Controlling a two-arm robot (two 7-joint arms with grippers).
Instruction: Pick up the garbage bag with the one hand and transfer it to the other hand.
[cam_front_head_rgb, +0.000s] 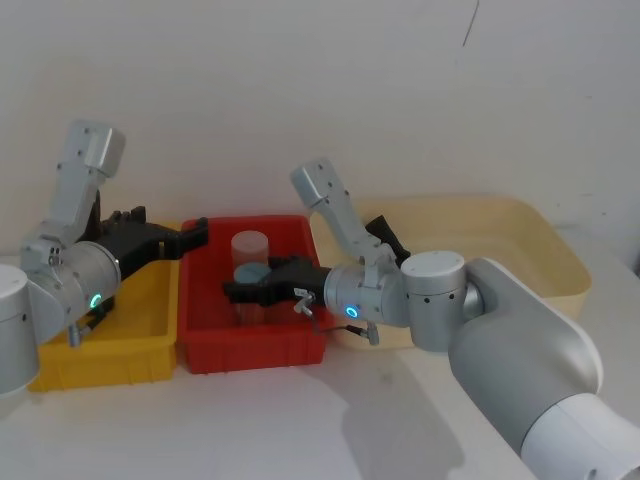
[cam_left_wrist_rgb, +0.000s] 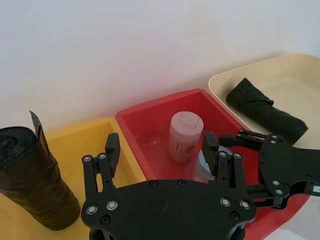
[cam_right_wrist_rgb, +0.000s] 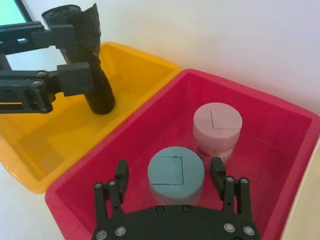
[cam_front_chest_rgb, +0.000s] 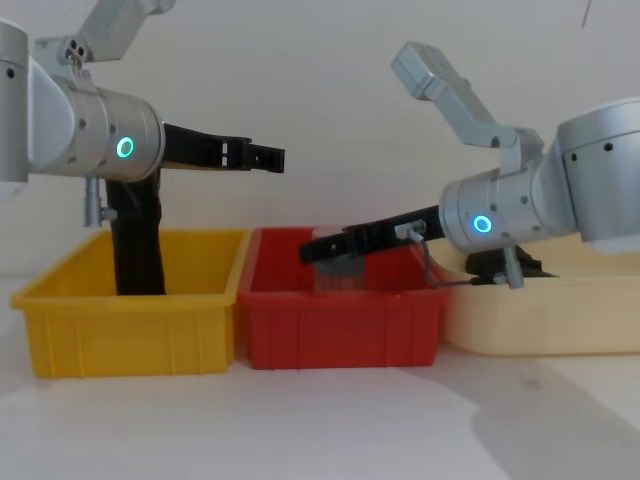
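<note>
Garbage bag (cam_right_wrist_rgb: 95, 75) stood upright in yellow bin (cam_right_wrist_rgb: 45, 145), beside spread left end effector (cam_left_wrist_rgb: 160, 150); right end effector (cam_right_wrist_rgb: 170, 175), spread, farther off.

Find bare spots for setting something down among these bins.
Free: the yellow bin's floor beside the garbage bag, most of the cream tray beside the slimmer black roll, and the table before the bins. Crowded: the red bin, with a pink-lidded jar and the right pincer open around the teal-lidded jar.
</note>
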